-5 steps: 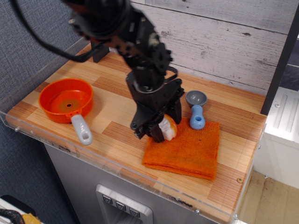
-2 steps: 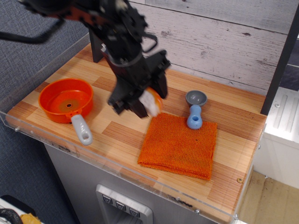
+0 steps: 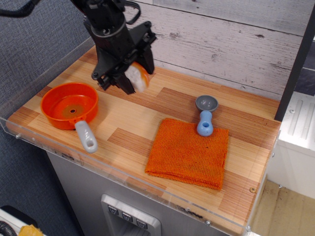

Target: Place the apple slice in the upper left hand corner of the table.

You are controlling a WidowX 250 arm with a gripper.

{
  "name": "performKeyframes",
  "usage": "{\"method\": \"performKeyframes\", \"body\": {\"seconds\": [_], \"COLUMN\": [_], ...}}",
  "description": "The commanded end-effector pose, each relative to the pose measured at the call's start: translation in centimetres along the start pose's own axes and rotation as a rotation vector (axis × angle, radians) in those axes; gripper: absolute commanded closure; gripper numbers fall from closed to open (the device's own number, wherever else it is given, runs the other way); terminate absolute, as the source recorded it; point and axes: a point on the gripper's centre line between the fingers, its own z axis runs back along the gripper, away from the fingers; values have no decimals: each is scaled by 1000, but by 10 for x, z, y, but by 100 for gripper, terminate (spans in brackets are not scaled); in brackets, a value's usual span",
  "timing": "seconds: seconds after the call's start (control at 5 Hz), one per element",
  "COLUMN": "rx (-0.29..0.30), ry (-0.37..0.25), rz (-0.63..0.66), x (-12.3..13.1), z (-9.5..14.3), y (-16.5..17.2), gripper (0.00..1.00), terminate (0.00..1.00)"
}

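My black gripper (image 3: 132, 78) is shut on the apple slice (image 3: 136, 77), a white wedge with an orange-yellow rind. It holds the slice in the air above the back left part of the wooden table (image 3: 147, 110), just right of the orange pan (image 3: 69, 104). The arm reaches down from the upper left and hides the table's far left corner.
The orange pan with a grey handle (image 3: 86, 137) sits at the left front. A folded orange knitted cloth (image 3: 189, 153) lies right of centre, with a blue-handled grey scoop (image 3: 205, 114) at its back edge. A clear acrylic rim (image 3: 123, 179) edges the table.
The gripper has lifted the apple slice off the cloth's left edge and carried it left and toward the back of the table. The cloth, scoop and pan have stayed in place.
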Motion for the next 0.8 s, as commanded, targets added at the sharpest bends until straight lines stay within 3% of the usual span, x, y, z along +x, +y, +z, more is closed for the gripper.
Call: {"method": "performKeyframes", "body": {"seconds": [0.0, 0.2, 0.6], "rx": [-22, -1, 60], "ry": [-72, -47, -14], "rz": [-19, -30, -59], "x": [50, 65, 60], "z": [-15, -40, -89], "y": [-26, -38, -35], "gripper": [100, 100, 100], "terminate": [0, 0, 0]}}
